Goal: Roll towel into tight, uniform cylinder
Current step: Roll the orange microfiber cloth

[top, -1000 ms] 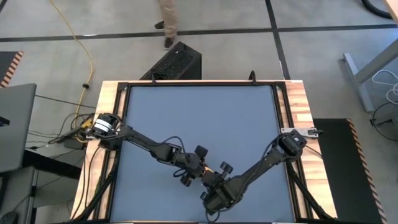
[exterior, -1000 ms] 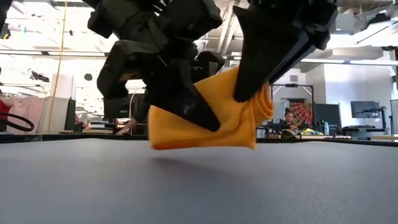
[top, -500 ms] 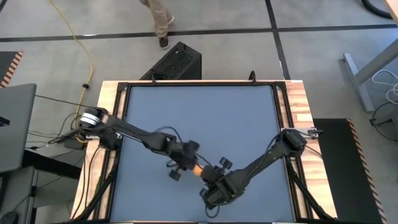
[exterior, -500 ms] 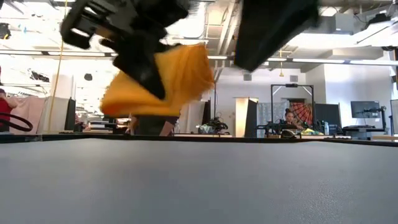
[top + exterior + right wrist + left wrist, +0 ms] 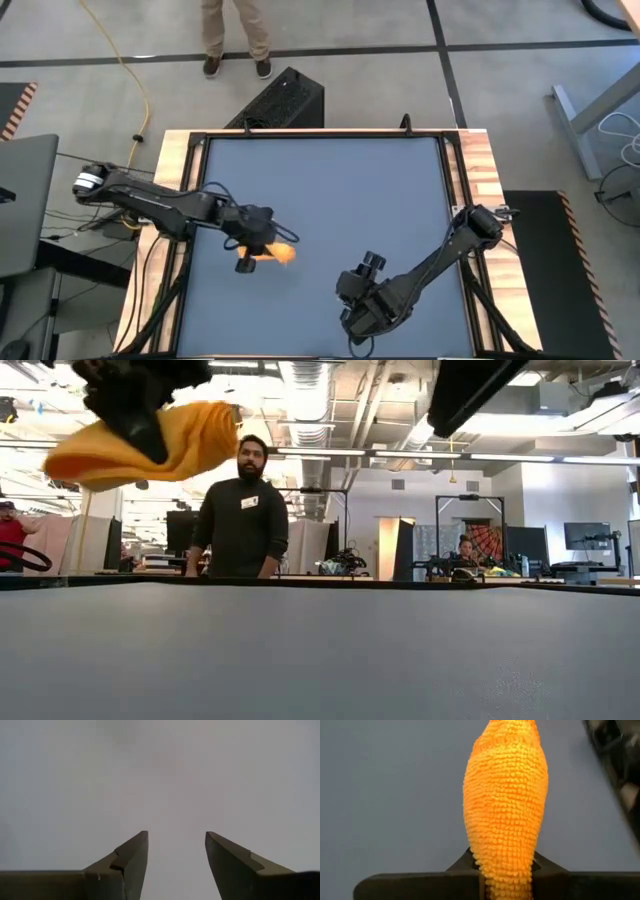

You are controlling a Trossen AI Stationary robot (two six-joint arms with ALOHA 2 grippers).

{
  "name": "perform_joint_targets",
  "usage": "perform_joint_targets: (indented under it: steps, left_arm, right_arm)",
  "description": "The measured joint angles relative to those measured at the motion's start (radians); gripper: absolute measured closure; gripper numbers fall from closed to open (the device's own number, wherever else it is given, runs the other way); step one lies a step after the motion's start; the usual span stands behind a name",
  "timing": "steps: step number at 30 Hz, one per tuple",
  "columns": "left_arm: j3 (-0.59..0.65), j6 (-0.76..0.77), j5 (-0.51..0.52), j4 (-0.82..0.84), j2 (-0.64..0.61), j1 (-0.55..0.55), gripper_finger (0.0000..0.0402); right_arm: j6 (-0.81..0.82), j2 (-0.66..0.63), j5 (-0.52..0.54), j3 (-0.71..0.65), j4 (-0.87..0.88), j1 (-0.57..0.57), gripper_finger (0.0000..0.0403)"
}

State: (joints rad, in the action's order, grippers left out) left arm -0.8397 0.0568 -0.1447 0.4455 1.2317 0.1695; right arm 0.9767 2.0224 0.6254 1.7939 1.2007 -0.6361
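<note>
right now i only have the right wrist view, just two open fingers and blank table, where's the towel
Observer: The towel is in the left gripper, on the table's left side by the high view.
Operator: on the table or lifted
Observer: Lifted. In the low view the towel hangs clear above the tabletop.
Operator: is it a neat roll
Observer: The left wrist view shows a bunched, bulging wad clamped between the fingers, not an even cylinder.
Operator: and my arm
Observer: The right gripper is open and empty over the table's near right part, apart from the towel.
</note>
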Motion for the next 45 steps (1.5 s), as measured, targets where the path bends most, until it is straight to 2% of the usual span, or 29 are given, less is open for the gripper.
perform_joint_targets:
  steps: [6,9,13,20,23,25,30,35,38,45]
  left_arm:
    - [0.246,0.436,0.037,-0.19,-0.162,0.002,0.0386]
    - [0.366,0.611,0.116,-0.325,-0.222,0.016,0.0386]
    - [0.485,0.788,0.238,-0.472,-0.272,0.071,0.0386]
    - [0.554,1.017,0.473,-0.532,-0.245,0.213,0.0386]
    - [0.554,1.126,0.577,-0.57,-0.212,0.262,0.0386]
    - [0.554,1.198,0.603,-0.569,-0.18,0.281,0.0386]
    - [0.555,1.289,0.599,-0.596,-0.08,0.283,0.0386]
    - [0.555,1.268,0.533,-0.684,-0.002,0.259,0.0386]
    - [0.555,1.232,0.5,-0.736,0.019,0.253,0.0386]
    - [0.555,1.201,0.498,-0.735,0.02,0.246,0.0382]
  right_arm:
    - [-0.111,-0.055,-0.046,-0.058,-0.005,0.041,0.0195]
    - [-0.13,-0.125,-0.022,-0.126,-0.025,0.061,0.0203]
    - [-0.162,-0.264,0.004,-0.277,-0.16,0.081,0.0213]
    - [-0.251,-0.499,0.01,-0.579,-0.561,0.123,0.0224]
    - [-0.318,-0.551,0.009,-0.654,-0.705,0.145,0.0224]
    - [-0.371,-0.567,0.01,-0.67,-0.759,0.161,0.0223]
    - [-0.477,-0.569,0.01,-0.671,-0.816,0.201,0.0223]
    - [-0.507,-0.563,0.008,-0.671,-0.834,0.229,0.0223]
    - [-0.507,-0.563,0.006,-0.671,-0.838,0.24,0.0223]
    - [-0.507,-0.563,0.001,-0.671,-0.841,0.239,0.0223]
